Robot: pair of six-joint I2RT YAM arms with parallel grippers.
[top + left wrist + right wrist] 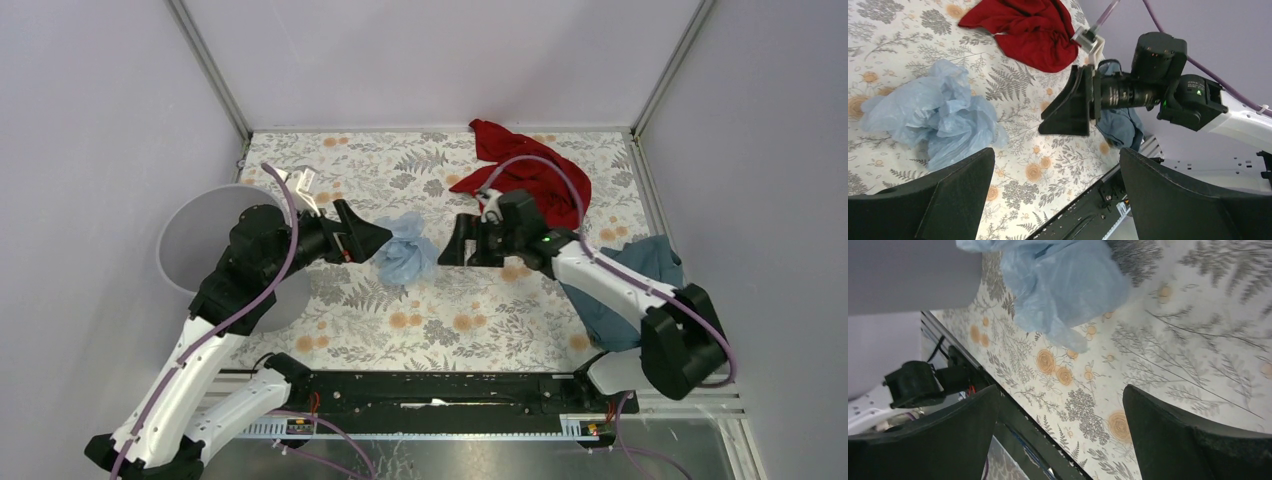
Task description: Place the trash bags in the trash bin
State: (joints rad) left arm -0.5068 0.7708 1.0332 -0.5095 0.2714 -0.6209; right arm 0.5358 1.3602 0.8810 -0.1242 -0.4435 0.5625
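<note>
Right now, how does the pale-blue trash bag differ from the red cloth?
The trash bag is pale blue and translucent; the red cloth is opaque red. The bag lies between the left gripper and right gripper; the cloth lies near the far edge. The bag's heap looks smaller than the cloth's spread. Both lie crumpled on the table.

No text, label, brand, number or sign can be read on anything in view

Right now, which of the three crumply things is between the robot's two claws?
The pale-blue plastic bag. The red cloth lies farther back, and the dark teal cloth sits at the right edge.
</note>
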